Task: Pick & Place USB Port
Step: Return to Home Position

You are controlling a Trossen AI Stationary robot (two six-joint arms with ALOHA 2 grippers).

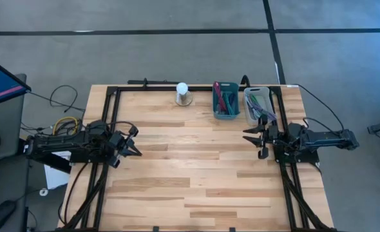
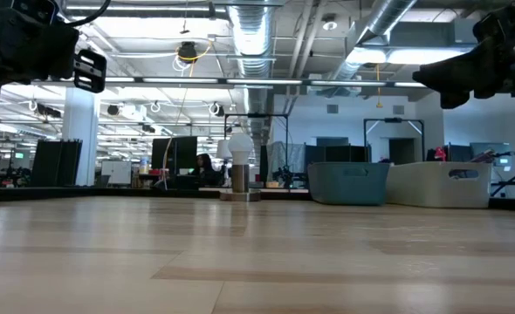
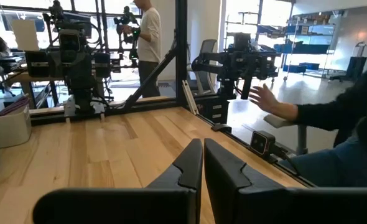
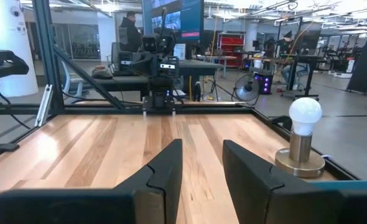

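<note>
A: Right, item one: cables (image 1: 262, 107). Location?
B: Purple and green charger cables, lying in the gray bin (image 1: 257, 89) at the far right corner of the bench (image 1: 190, 187). Nothing loose on the boards, so I judge the sorting done.
A: Item two, teal bin (image 1: 227, 117)?
B: Just beside the gray one, toward the middle. It holds red and green pieces I cannot identify.
A: Item three, left claw (image 3: 203, 148).
B: Empty, fingers together with only a slit between. The arm sits at the left edge, raised off the surface. That is likely a rest pose, clear of everything.
A: Right claw (image 4: 201, 149)?
B: Empty, fingers apart. It hangs near the right edge, just short of the gray bin. The gap fits a release with nothing more to grip.
A: Sundries?
B: One lamp (image 1: 183, 93), white bulb on a round base, upright at the far edge, well apart from both arms. No part in the job, I'd say.
</note>
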